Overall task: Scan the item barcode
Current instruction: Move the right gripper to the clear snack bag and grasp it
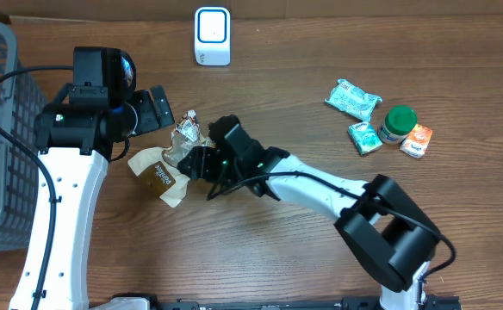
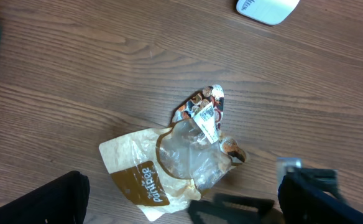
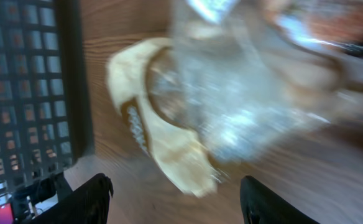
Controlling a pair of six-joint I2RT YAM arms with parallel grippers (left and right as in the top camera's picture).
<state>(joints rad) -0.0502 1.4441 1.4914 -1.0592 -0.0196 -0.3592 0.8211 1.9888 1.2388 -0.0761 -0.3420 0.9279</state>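
The scan is not done yet. The snack bag lies flat on the wooden counter, between the two arms. It is tan paper with a clear plastic window, and it looks crumpled. The white scanner sits at the far edge of the counter, well apart from the bag.

The right end effector is down low, right at the bag's side. In its own wrist view the two fingers stand apart, and the blurry bag sits just past their tips, not between them. I cannot tell if they touch the bag. The left end effector hangs above the bag's top end with its fingers wide apart, and it holds nothing.

I think the job is just starting. The bag has to be picked up, carried to the scanner, and turned so its barcode faces it.

The bag has a brown patch with white writing, but I cannot read the letters for certain. A little white sticker with tiny print sits near the bag's colorful top. It may be the barcode, but I cannot be sure. The scanner's grey writing cannot be read.
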